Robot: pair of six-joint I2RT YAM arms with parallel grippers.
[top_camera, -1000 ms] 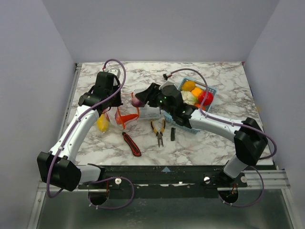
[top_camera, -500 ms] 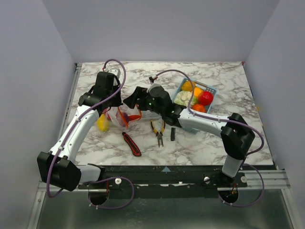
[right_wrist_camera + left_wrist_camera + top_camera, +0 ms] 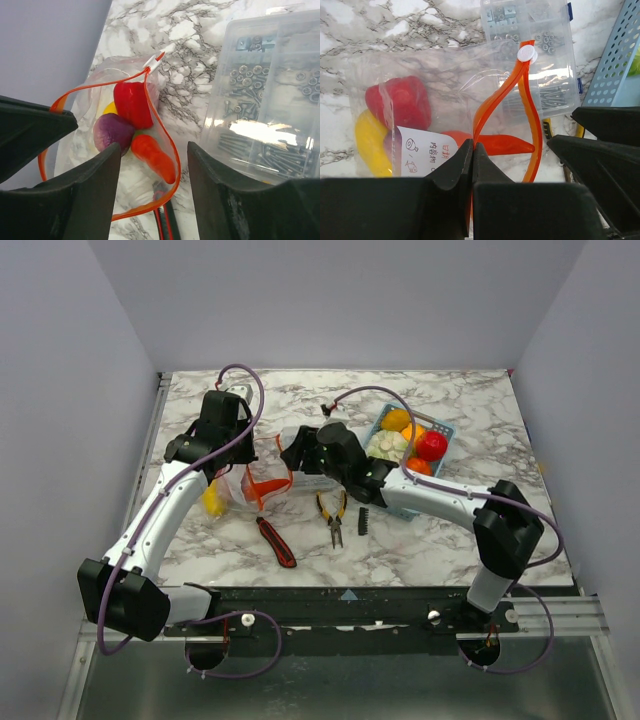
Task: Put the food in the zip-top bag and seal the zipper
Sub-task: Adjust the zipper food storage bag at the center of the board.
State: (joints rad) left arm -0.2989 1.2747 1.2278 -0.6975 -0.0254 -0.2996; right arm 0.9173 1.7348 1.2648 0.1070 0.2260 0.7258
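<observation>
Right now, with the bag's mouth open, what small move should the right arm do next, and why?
Probably swing the right end effector over to the blue basket for another piece. It is open and empty over the zip-top bag, food lies in the basket, and the left end effector holds the mouth open.

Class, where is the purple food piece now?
Right wrist view, left of centre: the purple piece lies inside the open zip-top bag, beside the red pepper and carrot.

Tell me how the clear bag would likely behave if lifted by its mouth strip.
Probably floppy: the bag is wrinkled film and its strip curves loosely. The pepper, purple piece and carrot inside would likely slump down, perhaps spilling through the open mouth.
</observation>
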